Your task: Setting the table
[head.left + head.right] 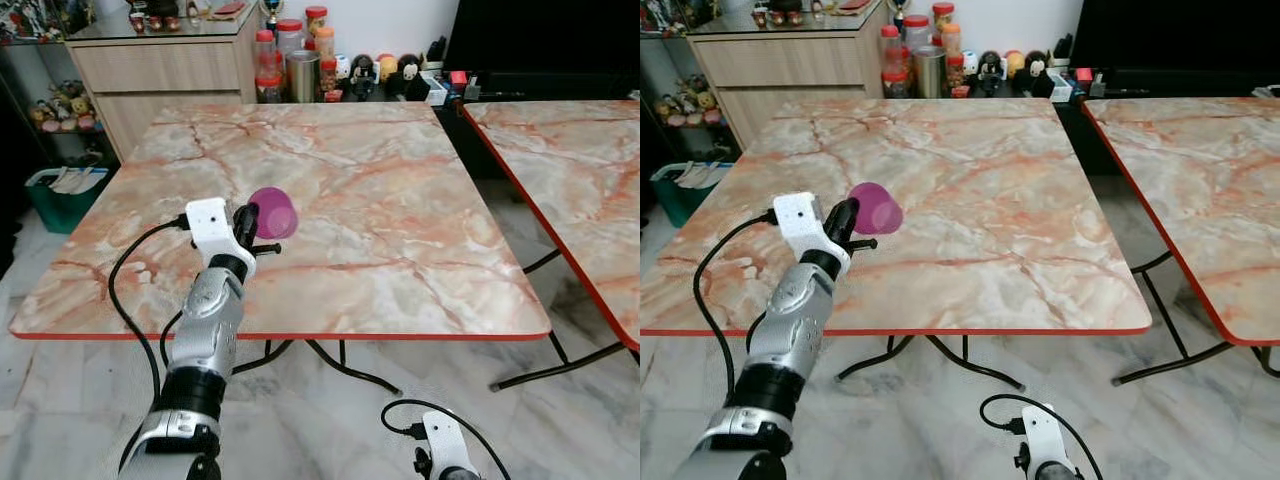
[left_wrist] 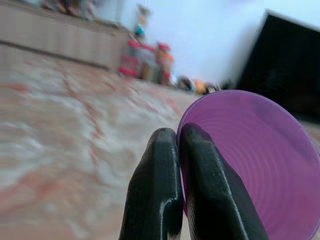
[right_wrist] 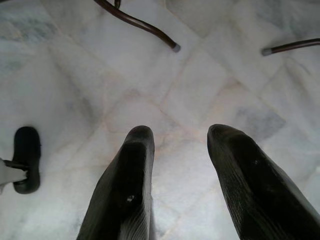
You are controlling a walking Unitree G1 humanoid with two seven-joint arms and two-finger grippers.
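Note:
A purple plastic cup (image 1: 273, 212) hangs tilted on its side above the marble table (image 1: 400, 200), near its front left part. My left gripper (image 1: 247, 226) is shut on the cup's rim, the two black fingers (image 2: 160, 190) pinching the purple wall (image 2: 260, 165). My right gripper (image 3: 180, 150) hangs low by the floor with its fingers apart and nothing between them; its wrist (image 1: 440, 450) shows at the bottom of the eye views.
A second marble table (image 1: 570, 170) stands to the right across a narrow gap. Behind the table are jars, tins and small figures (image 1: 300, 60), a wooden cabinet (image 1: 160, 70) and a green bin (image 1: 60, 195). Curved table legs (image 3: 140, 22) cross the tiled floor.

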